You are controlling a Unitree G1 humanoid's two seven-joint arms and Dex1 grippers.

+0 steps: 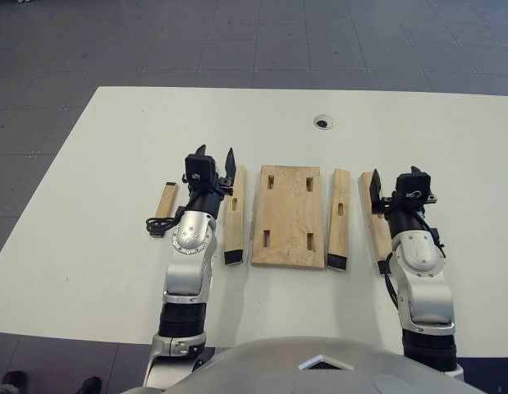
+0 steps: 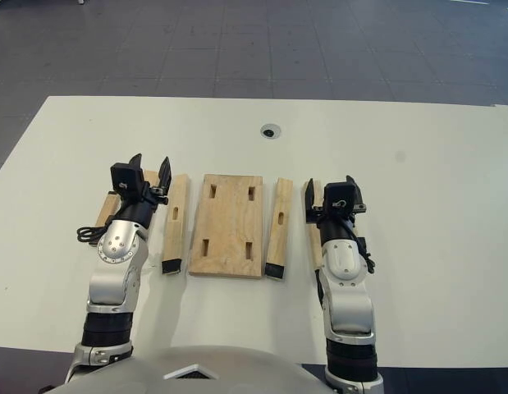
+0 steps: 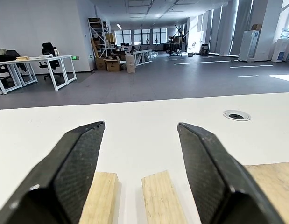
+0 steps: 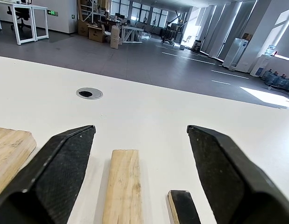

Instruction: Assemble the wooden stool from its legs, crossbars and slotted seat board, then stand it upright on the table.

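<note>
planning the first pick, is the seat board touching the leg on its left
Apart. The left eye view shows a strip of white table between the seat board and that leg.

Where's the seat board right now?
In the eye views the seat board lies flat on the table, between the left slotted leg and the right slotted leg.

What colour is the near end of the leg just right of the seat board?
Black, on a pale wood leg; clearest in the left eye view.
</note>
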